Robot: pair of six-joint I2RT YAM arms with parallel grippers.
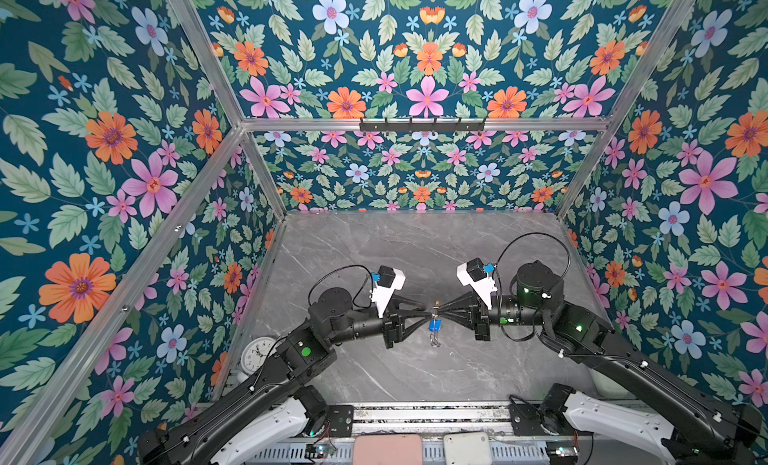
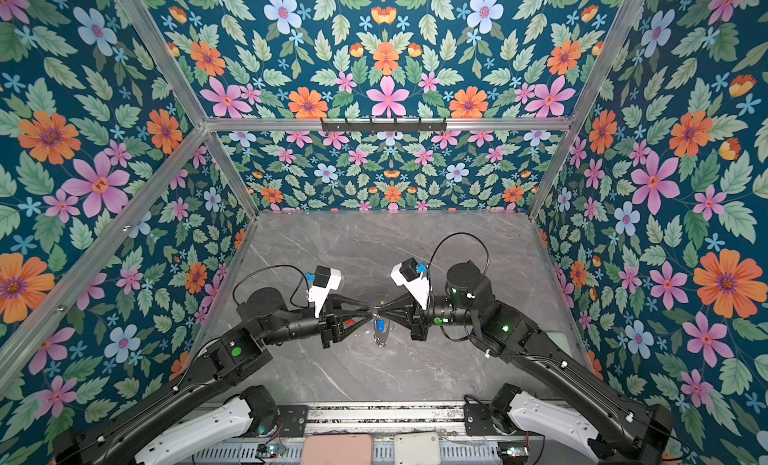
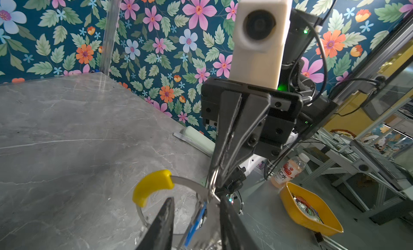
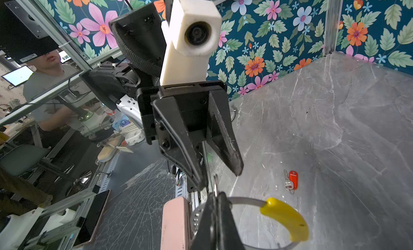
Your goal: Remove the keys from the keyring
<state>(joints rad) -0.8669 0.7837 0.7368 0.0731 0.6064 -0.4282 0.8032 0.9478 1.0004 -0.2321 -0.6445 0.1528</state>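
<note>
The keyring (image 3: 190,181), a thin grey band with a yellow segment (image 4: 286,217), hangs in the air between both grippers. My right gripper (image 4: 216,199) is shut on the keyring's rim (image 4: 245,200), next to a small silver loop. The blue-tagged key (image 3: 196,224) hangs from the ring between the fingers of my left gripper (image 3: 196,199), which stands open and touches nothing. In both top views the blue key (image 1: 435,326) (image 2: 379,325) dangles where the two grippers meet. The red-tagged key (image 4: 291,180) lies loose on the marble table (image 4: 335,126), under my left gripper (image 2: 368,313).
A white clock (image 1: 257,353) lies by the left wall. A pink pad (image 1: 386,450) and a white box (image 1: 467,448) sit on the front rail. Outside the cell stand a yellow bowl (image 3: 310,206) and a bottle (image 3: 288,170). Floral walls enclose the table.
</note>
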